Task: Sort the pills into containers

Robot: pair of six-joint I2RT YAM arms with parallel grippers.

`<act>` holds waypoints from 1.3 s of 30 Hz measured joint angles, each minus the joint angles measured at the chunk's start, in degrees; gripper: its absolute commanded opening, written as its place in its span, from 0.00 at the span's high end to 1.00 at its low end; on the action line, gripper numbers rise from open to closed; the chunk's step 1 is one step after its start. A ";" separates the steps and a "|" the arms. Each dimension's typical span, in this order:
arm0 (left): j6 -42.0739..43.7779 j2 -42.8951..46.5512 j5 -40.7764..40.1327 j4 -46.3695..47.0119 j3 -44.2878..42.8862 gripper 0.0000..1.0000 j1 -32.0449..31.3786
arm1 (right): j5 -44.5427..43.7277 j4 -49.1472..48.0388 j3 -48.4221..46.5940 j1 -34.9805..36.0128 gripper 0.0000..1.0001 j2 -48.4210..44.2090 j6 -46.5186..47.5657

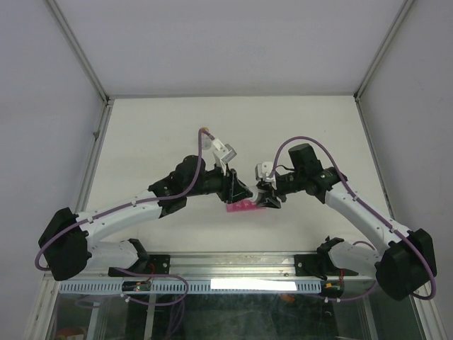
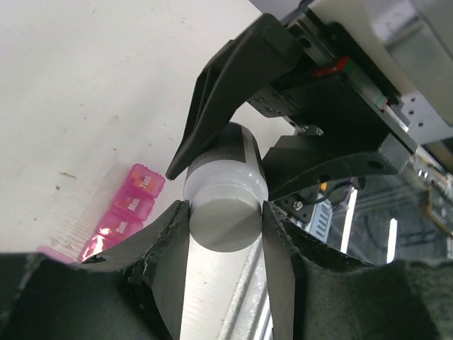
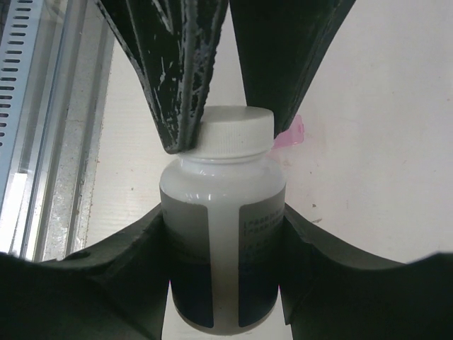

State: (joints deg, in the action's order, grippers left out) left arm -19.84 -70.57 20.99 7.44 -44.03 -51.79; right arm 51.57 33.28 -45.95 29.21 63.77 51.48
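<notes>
White table | L hand pinches cap | R hand pinches bottle | both meet by pink organiser

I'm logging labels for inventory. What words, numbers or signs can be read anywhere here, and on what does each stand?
"Sun." on a lid of the pink pill organiser, left wrist view.
"Mon." on the next lid along.
The lid after that probably reads "Tue.", but it is too blurred to be sure.
The white-capped bottle has lines of small print on its label, too small to read.
Nothing else is legible in any view.
</notes>
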 measured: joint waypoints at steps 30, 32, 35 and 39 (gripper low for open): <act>25.51 18.36 11.17 27.28 18.95 0.01 -0.31 | 1.51 0.59 -0.02 0.09 1.00 0.02 1.33; 28.98 16.63 11.23 26.62 18.86 0.01 -0.31 | 1.66 0.79 -0.02 0.00 1.00 0.04 1.57; 33.05 14.45 11.19 25.14 18.56 0.01 -0.33 | 1.79 0.96 -0.02 -0.15 1.00 0.11 1.81; 37.24 11.91 11.06 23.78 17.86 0.04 -0.55 | 1.86 0.98 -0.02 -0.20 1.00 0.79 2.23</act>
State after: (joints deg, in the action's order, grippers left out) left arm 17.41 -58.65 32.05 31.22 -26.17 -52.34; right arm 53.43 34.26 -45.98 29.02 64.55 53.71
